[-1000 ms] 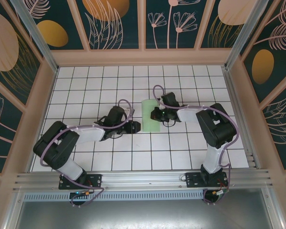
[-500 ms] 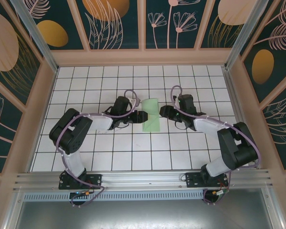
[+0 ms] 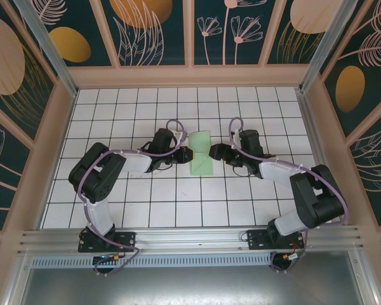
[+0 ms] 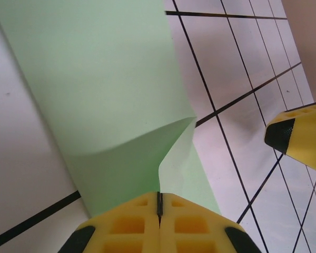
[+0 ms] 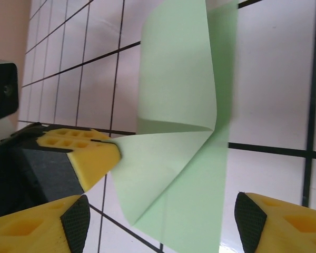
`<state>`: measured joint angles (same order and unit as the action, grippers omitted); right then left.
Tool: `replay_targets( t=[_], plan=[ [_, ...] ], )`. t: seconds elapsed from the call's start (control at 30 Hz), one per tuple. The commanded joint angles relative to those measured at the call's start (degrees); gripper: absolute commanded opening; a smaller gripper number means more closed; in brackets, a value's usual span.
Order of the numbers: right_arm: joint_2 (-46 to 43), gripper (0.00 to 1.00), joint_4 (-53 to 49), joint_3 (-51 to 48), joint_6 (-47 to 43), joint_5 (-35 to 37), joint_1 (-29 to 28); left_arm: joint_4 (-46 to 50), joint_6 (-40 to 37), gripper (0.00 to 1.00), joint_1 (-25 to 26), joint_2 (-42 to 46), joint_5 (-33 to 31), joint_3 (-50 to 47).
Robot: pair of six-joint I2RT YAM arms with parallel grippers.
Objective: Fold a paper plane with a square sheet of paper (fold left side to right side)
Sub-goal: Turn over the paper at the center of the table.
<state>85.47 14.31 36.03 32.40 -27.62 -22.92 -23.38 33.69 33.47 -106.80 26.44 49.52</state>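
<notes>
Right gripper point(image 5: 162, 219) newly released beside the square sheet of paper point(image 3: 202, 159); left gripper point(image 4: 159, 203) clenched on its curled left edge

The square sheet of paper point(image 4: 95, 79) looks thin and matt, the white tiled table point(image 4: 21, 174) smooth and faintly glossy.

A table point(image 3: 114, 216) of white tiles, ruled by thin black lines, is seen from above. It is bordered by a pale wooden ledge point(image 3: 190, 76) on three sides. Above the ledge, dark teal wall panels point(image 3: 159, 32) are painted with pale leaves, flowers and orange ovals. Two slanted metal posts point(image 3: 47, 44) are set at the far corners. Along the near edge an aluminium rail point(image 3: 190, 238) is laid, with a grey surface point(image 3: 190, 286) below it. The same tiles point(image 4: 31, 174) are shown close up in both wrist views point(image 5: 274, 95).
</notes>
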Motion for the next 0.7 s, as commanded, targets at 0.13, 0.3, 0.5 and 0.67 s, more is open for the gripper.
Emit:
replay_targets(
  t=[0.13,0.3,0.5,0.67],
  plan=[
    [7.62,0.72,3.68,5.23,2.93,-4.19,-1.64,-1.15,-0.56,0.06,-0.08,3.82,-2.62,-1.97],
    [11.87,0.66,3.73,8.24,2.61,-4.73,-2.91,-0.90,-0.60,0.07,-0.08,4.32,-3.32,-2.32],
    [16.54,0.58,4.04,11.25,2.36,-5.36,-4.62,-0.45,-0.30,0.07,-0.09,4.41,-4.72,-2.34],
    [18.82,0.49,3.97,12.91,2.18,-4.96,-5.43,-0.31,0.28,0.15,-0.10,4.52,-5.64,-2.28]
  ],
)
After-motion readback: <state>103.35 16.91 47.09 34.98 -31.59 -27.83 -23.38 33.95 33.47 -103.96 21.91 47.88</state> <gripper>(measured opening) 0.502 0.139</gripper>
